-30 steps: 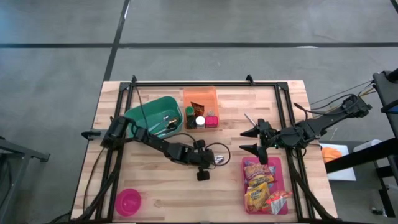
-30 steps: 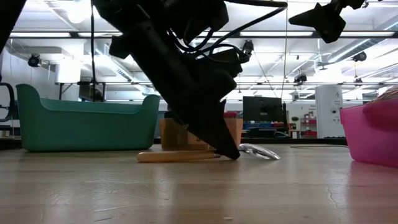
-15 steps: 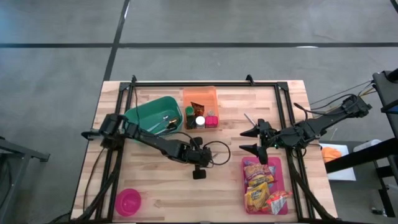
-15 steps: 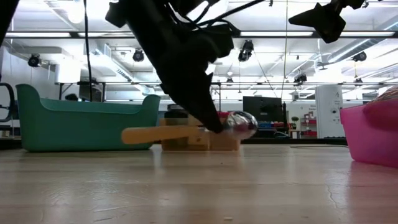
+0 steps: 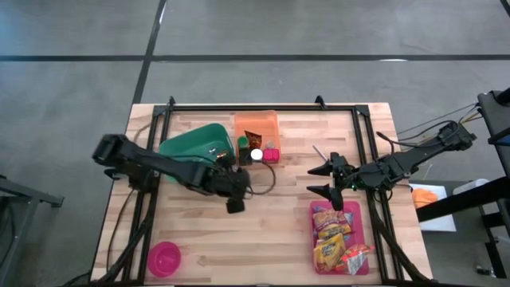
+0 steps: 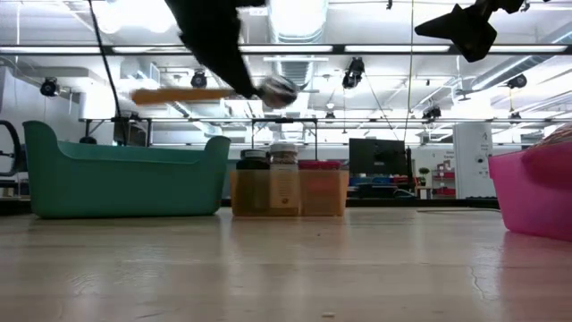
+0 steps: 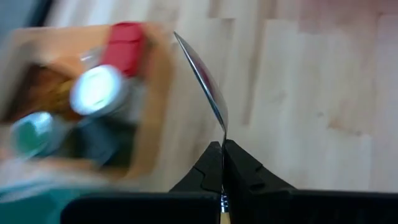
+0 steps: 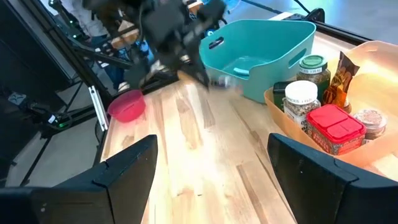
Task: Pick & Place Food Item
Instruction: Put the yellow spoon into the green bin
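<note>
Left gripper (image 5: 236, 194) clenched on a spoon (image 7: 205, 78), pinched by its neck between the two fingertips (image 7: 239, 167), metal bowl reaching out forward of them, wooden handle (image 6: 179, 94) trailing back behind them. Raised well clear of the tabletop (image 5: 271, 243) in the low view, spoon roughly level, bowl (image 6: 279, 89) shiny against the ceiling lights. Just ahead of and to one side of those fingers: an orange bin (image 5: 256, 137) with a white-capped jar (image 7: 96, 90), a red-lidded box (image 7: 126, 40) and a green-lidded jar (image 8: 312, 67); a green tub (image 5: 195, 146) close beside the gripper on the arm's side. Right gripper (image 5: 321, 179) released, fingers (image 8: 124, 168) spread wide with nothing between them, hovering above the table. Food items (snack packets (image 5: 329, 229), mostly yellow and red) lying in a pink tray (image 5: 356, 209) just below and behind those open fingers toward the front edge, untouched. Small pink bowl (image 5: 165, 258) well apart from either set of fingers, at the table's front left corner.
</note>
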Action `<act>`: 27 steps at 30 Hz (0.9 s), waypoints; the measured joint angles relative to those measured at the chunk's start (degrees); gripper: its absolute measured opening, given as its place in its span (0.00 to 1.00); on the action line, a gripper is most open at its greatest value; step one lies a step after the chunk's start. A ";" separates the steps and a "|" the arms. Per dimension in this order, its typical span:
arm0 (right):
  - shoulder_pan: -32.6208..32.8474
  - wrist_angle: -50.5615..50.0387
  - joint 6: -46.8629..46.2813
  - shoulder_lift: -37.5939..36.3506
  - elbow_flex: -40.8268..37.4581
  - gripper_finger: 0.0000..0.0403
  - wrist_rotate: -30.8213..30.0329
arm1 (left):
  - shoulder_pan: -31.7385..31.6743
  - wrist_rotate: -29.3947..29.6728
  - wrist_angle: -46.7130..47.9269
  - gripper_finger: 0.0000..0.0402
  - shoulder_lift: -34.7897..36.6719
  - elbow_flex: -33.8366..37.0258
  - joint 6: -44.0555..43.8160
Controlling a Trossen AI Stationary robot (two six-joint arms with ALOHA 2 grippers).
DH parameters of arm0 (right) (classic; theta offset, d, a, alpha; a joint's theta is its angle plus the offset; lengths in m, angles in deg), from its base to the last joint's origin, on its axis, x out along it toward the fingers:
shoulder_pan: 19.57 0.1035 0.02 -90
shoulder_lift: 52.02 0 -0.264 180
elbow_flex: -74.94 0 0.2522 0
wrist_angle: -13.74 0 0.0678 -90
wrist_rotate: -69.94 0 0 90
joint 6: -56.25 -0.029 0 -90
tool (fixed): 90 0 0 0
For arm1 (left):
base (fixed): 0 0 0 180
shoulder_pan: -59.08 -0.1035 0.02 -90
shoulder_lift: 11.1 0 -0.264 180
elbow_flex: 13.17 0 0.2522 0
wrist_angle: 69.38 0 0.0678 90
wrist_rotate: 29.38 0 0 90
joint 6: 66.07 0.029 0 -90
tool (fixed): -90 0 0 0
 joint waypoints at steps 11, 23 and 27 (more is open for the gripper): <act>0.02 -0.04 0.00 0.00 0.00 0.74 -0.02 | -5.76 6.78 17.11 0.00 14.22 5.91 -9.68; 0.00 -0.02 0.00 0.00 0.00 0.74 0.00 | -18.24 5.01 13.15 0.00 17.84 22.42 -8.01; 0.00 0.00 0.00 0.00 0.00 0.74 -0.02 | -19.90 3.51 5.50 0.00 17.82 25.99 -1.65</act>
